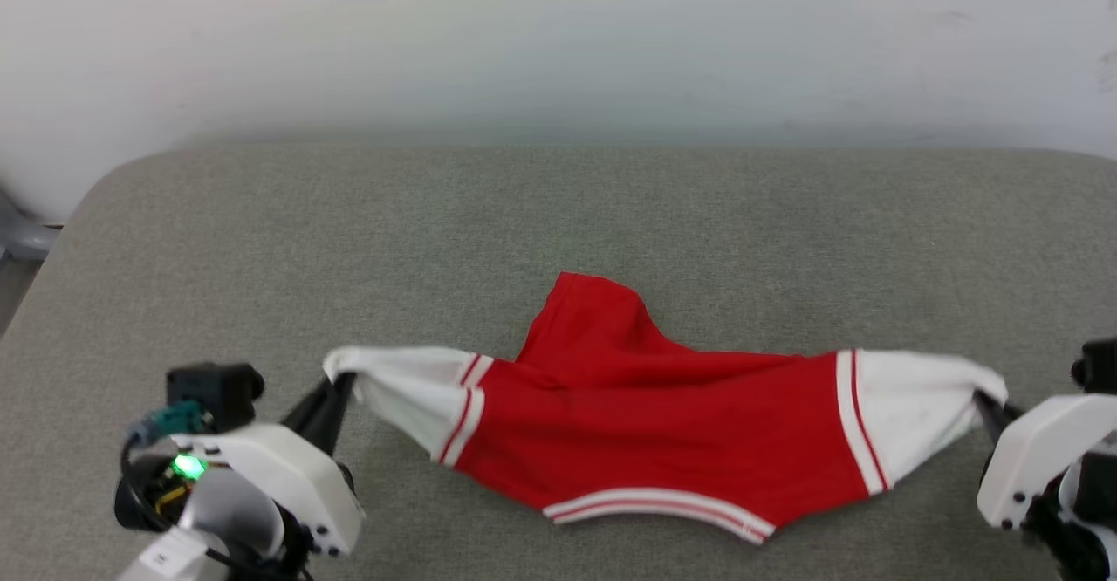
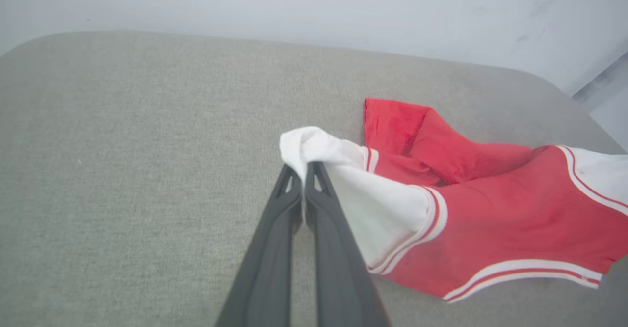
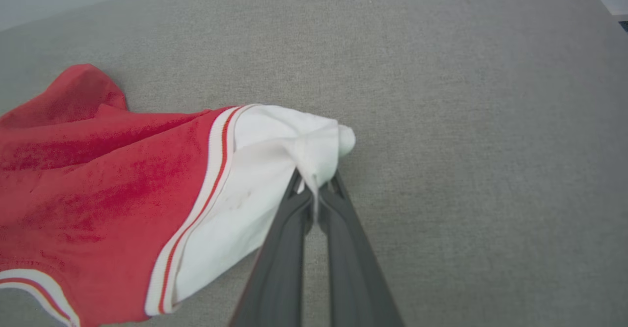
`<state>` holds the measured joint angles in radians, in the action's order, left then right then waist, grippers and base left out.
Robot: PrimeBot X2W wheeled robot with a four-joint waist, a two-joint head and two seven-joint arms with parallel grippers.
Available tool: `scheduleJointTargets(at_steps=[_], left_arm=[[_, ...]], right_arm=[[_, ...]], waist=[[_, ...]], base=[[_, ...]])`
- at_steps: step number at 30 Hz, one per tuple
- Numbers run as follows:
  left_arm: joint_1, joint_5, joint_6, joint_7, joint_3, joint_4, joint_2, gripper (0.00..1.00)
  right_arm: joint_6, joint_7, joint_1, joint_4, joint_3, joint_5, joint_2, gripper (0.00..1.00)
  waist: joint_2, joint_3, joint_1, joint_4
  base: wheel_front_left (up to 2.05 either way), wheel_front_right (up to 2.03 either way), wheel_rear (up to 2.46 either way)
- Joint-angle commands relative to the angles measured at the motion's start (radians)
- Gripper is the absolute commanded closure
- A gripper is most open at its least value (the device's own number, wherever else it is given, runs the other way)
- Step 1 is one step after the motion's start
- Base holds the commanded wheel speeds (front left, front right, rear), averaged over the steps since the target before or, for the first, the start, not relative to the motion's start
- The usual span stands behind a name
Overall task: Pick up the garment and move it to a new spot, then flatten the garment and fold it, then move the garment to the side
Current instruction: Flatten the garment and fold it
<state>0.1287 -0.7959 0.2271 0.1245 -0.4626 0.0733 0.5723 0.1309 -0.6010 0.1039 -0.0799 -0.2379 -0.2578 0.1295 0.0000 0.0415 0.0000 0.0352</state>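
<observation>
The red garment (image 1: 663, 415) is stretched sideways across the near part of the grey fabric surface (image 1: 558, 215), each white sleeve end pinched tight between closed fingers, one by the left gripper (image 1: 343, 385), the other by the right gripper (image 1: 983, 402).

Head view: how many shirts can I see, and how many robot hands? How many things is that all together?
Jersey: 1
Robot hands: 2 (left hand, right hand, both shut on the jersey)
Total: 3
</observation>
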Motion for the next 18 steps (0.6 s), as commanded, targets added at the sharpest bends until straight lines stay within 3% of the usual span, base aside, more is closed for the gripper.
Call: scheduleJointTargets(at_steps=[1, 8, 12, 18], left_arm=[[0.025, 0.000, 0.007, -0.013, 0.016, 0.011, 0.001, 1.00], [0.188, -0.003, -0.018, -0.070, 0.094, -0.013, -0.002, 1.00], [0.337, 0.005, -0.043, -0.094, 0.118, -0.063, -0.023, 1.00], [0.588, 0.006, -0.116, -0.097, 0.123, -0.194, -0.048, 1.00]], right_arm=[[0.000, 0.011, 0.021, 0.025, 0.003, 0.005, 0.002, 1.00], [0.000, 0.105, 0.161, 0.133, 0.020, 0.074, -0.017, 1.00], [0.000, 0.152, 0.288, 0.119, 0.026, 0.114, -0.025, 1.00], [0.000, 0.205, 0.512, 0.041, 0.049, 0.162, -0.001, 1.00]], waist=[[0.0000, -0.004, 0.0000, -0.003], [0.0000, 0.019, 0.0000, -0.009], [0.0000, 0.064, 0.0000, -0.009], [0.0000, 0.158, 0.0000, -0.017]], base=[[0.00, 0.00, 0.00], [0.00, 0.00, 0.00], [0.00, 0.00, 0.00], [0.00, 0.00, 0.00]])
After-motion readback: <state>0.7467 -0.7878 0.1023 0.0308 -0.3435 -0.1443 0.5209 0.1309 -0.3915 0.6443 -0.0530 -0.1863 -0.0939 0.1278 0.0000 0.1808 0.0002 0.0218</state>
